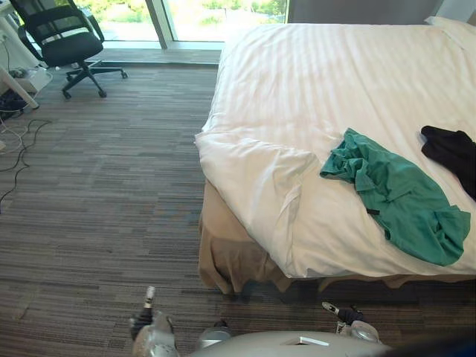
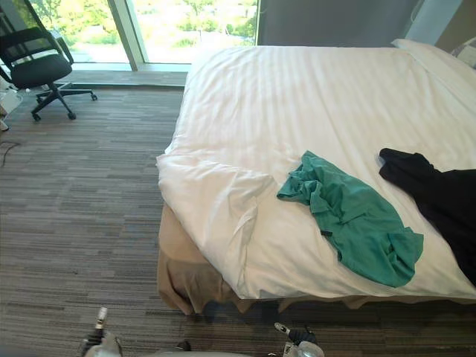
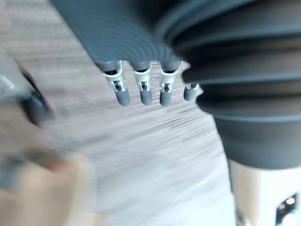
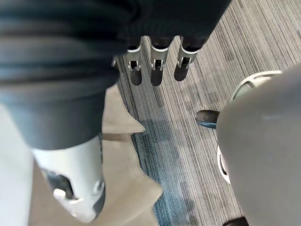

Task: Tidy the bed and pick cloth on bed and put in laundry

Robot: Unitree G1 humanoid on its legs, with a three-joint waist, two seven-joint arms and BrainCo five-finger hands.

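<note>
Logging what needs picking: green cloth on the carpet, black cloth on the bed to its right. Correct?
No: the left eye view shows the green cloth on the bed, not the carpet. The black cloth is on the bed to its right.

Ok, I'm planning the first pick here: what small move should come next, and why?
Probably step closer to the bed and reach the right hand toward the green shirt. It lies crumpled by the bed's near edge, the closest cloth; the black garment lies farther right. Both hands hang low over the carpet, left hand included, fingers straight, holding nothing.
</note>
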